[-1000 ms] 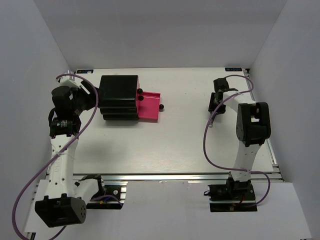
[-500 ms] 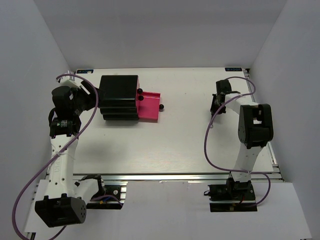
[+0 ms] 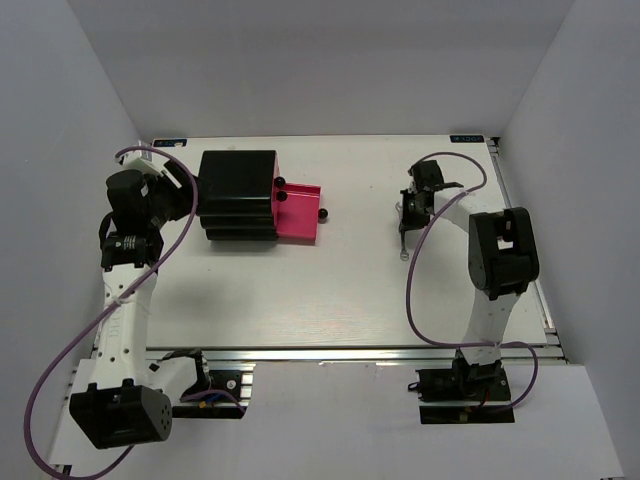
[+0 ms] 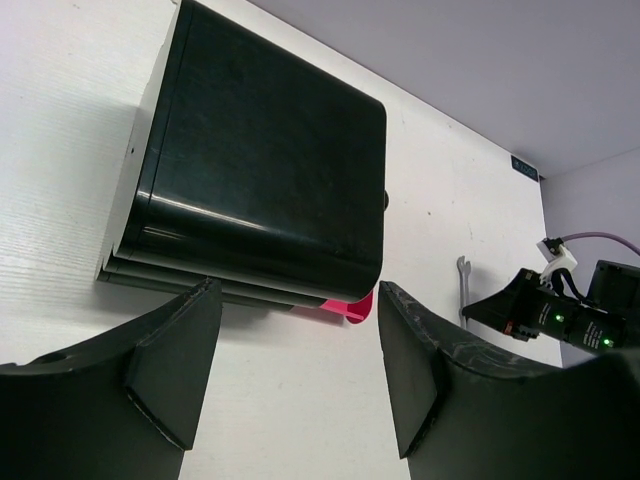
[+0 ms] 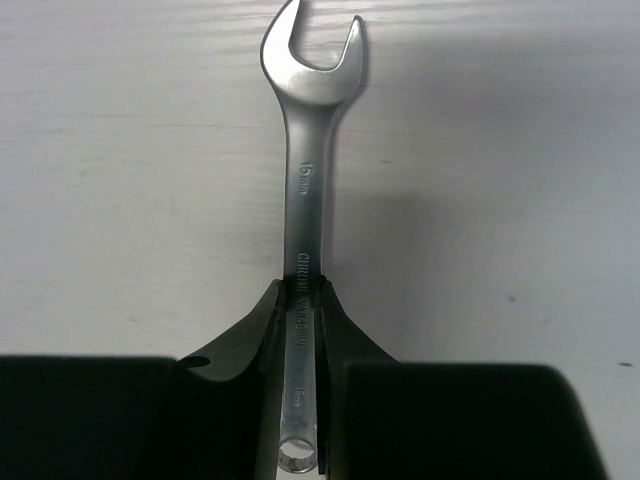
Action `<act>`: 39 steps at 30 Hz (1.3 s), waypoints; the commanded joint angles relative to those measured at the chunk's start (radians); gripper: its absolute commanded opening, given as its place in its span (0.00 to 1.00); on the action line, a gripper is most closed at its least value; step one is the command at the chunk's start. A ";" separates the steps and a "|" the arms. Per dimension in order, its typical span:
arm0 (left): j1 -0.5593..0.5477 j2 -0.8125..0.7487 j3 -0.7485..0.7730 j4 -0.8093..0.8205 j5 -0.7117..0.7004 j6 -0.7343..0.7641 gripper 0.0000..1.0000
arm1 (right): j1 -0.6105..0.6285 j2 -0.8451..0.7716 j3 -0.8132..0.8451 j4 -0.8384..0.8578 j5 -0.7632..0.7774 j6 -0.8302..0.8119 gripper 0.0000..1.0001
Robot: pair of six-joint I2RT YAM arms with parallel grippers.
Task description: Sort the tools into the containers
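A small silver wrench (image 5: 305, 180), one of the tools, is clamped by its shank between my right gripper's (image 5: 303, 285) fingers, open end pointing away, its shadow lying on the white table beside it. From above, the right gripper (image 3: 408, 213) is at the table's right middle and the wrench (image 3: 403, 245) sticks out below it. The containers are pink drawers in a black cabinet (image 3: 238, 195); the bottom drawer (image 3: 298, 218) is pulled out to the right. My left gripper (image 4: 300, 350) stands open with nothing in it, just to the left of the cabinet (image 4: 260, 170).
Black round knobs (image 3: 322, 213) mark the drawer fronts. White walls close the table (image 3: 330, 290) at the back and both sides. The right arm's cable (image 3: 412, 290) loops over the table's right half. The wrench (image 4: 462, 290) and the right gripper also show in the left wrist view.
My right gripper has shut on the wrench and moved left with it, away from the right wall. The left arm has barely shifted.
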 commanded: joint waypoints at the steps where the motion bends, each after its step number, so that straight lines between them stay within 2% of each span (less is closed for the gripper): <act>1: -0.002 0.001 0.033 0.024 0.017 0.006 0.73 | 0.031 -0.068 0.056 0.026 -0.042 -0.016 0.00; 14: -0.002 0.005 0.030 0.029 0.014 0.004 0.73 | 0.140 -0.045 0.177 0.028 -0.094 -0.025 0.00; 21: -0.002 0.005 0.027 0.029 0.009 0.006 0.73 | 0.294 0.004 0.323 0.060 -0.135 -0.091 0.00; 30: -0.002 -0.006 0.025 0.009 -0.006 0.013 0.73 | 0.391 0.208 0.611 0.029 -0.163 -0.083 0.00; 39: -0.002 -0.006 0.022 -0.002 -0.012 0.013 0.73 | 0.419 0.362 0.763 0.031 -0.146 -0.050 0.00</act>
